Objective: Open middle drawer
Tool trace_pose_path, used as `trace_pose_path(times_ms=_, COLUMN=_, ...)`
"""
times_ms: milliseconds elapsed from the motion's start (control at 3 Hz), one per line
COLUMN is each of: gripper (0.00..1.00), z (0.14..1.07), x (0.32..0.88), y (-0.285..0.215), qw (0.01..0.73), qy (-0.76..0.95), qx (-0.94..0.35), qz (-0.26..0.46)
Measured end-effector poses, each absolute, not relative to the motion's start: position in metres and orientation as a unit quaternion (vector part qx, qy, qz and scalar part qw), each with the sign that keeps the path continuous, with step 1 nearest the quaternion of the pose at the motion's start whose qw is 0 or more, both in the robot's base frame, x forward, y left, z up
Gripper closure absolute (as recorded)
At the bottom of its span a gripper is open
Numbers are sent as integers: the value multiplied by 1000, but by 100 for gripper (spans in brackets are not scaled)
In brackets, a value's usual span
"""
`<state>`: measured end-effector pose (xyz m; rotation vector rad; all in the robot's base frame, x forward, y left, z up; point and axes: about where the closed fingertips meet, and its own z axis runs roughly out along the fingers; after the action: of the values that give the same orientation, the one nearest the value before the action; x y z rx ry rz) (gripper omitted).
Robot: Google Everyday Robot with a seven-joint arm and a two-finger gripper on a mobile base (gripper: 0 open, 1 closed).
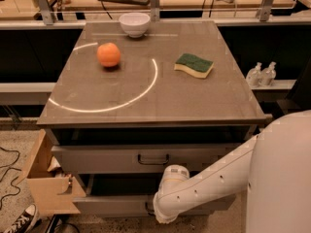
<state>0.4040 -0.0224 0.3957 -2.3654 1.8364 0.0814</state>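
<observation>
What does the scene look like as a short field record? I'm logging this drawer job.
middle drawer: grey front, centre handle untouched
arm: reaches left across the lower drawer front
claw: hidden beyond the arm's end, low by the lower drawer
tabletop: orange, white bowl, green sponge

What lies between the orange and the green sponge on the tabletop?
Camera view: only a white arc on bare tabletop. The tool sits low, before the bottom drawer.
</observation>
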Motion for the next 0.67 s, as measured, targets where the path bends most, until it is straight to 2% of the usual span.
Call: trace_pose_path(times_ms=667, gripper=100, z=399, x=402, y=-23, qw=75, qy=612, qx=-787, qz=22)
